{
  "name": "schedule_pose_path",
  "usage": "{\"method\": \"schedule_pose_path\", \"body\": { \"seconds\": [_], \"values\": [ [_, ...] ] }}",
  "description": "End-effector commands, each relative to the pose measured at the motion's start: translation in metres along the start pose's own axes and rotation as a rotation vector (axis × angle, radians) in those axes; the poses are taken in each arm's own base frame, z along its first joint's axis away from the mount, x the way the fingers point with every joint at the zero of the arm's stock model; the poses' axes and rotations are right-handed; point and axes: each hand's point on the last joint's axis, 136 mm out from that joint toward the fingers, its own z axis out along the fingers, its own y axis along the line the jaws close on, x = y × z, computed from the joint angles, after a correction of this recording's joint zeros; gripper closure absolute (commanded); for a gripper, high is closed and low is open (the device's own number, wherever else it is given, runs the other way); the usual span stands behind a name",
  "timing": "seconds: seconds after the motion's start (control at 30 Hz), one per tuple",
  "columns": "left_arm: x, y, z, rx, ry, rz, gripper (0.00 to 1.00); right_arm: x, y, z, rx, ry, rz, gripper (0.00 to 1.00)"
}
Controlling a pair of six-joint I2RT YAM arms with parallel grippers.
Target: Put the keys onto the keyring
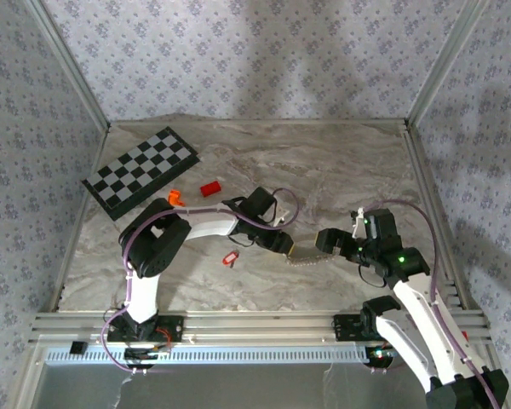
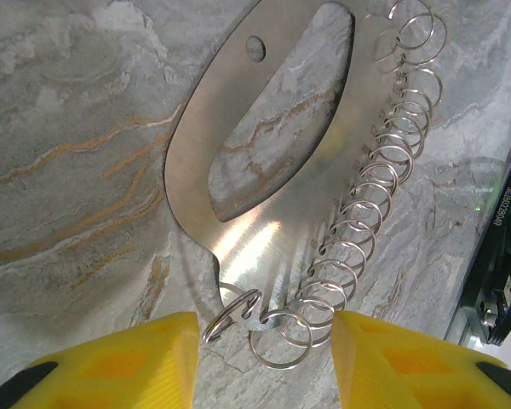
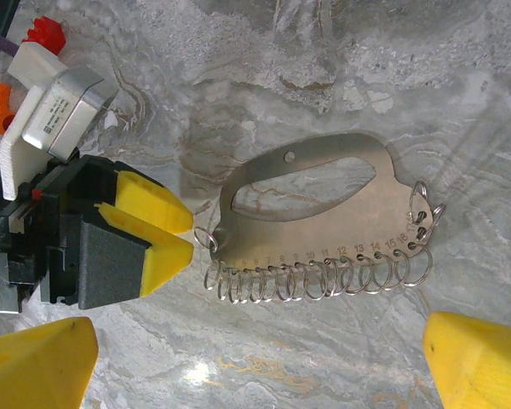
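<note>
The plate (image 1: 307, 252) (image 2: 238, 247) (image 3: 324, 230) that stands in for the keys lies flat on the worktop (image 1: 324, 162), right of the middle and nearer the near edge than the far one. It is one flat steel piece with a long oval cut-out. Its long axis runs left to right along the near edge. The narrow end points at the left gripper (image 1: 283, 244) (image 2: 264, 358) (image 3: 175, 230) and the broad end points toward the right edge.

A row of numbered holes follows the long side that faces the near edge. A wire ring hangs through each hole, and these rings (image 2: 383, 162) (image 3: 307, 281) overlap like a coil.

The left gripper's yellow fingers (image 2: 153, 362) are spread, one on each side of the narrow end. The end ring sits just off the fingertips, and nothing is pinched. The right gripper (image 1: 330, 243) (image 3: 255, 366) is over the broad end with its jaws spread wide, holding nothing.

The keyring (image 1: 231, 256), seen mainly by its red tag, lies left of the left gripper beside that arm, apart from the plate. The ring itself is too small to make out.

A chessboard (image 1: 140, 170) sits askew in the far-left corner. An orange piece (image 1: 175, 198) and a red block (image 1: 209, 188) lie just to its right.
</note>
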Motion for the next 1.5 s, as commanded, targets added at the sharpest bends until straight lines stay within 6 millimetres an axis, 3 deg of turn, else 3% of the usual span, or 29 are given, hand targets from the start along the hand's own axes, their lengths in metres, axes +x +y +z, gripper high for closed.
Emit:
{"method": "schedule_pose_path", "body": {
  "seconds": [0.0, 0.9, 1.47],
  "values": [
    [-0.0005, -0.0078, 0.0028, 0.021, 0.020, 0.021, 0.57, -0.0017, 0.0029, -0.0072, -0.004, -0.003, 0.003, 0.00],
    [0.0011, -0.0007, 0.0119, 0.016, 0.038, 0.026, 0.60, -0.0048, 0.0009, -0.0090, -0.003, -0.018, 0.019, 0.00],
    [0.0052, -0.0083, 0.0060, 0.045, 0.031, 0.037, 0.77, -0.0051, 0.0011, -0.0102, -0.006, -0.022, 0.018, 0.00]
  ]
}}
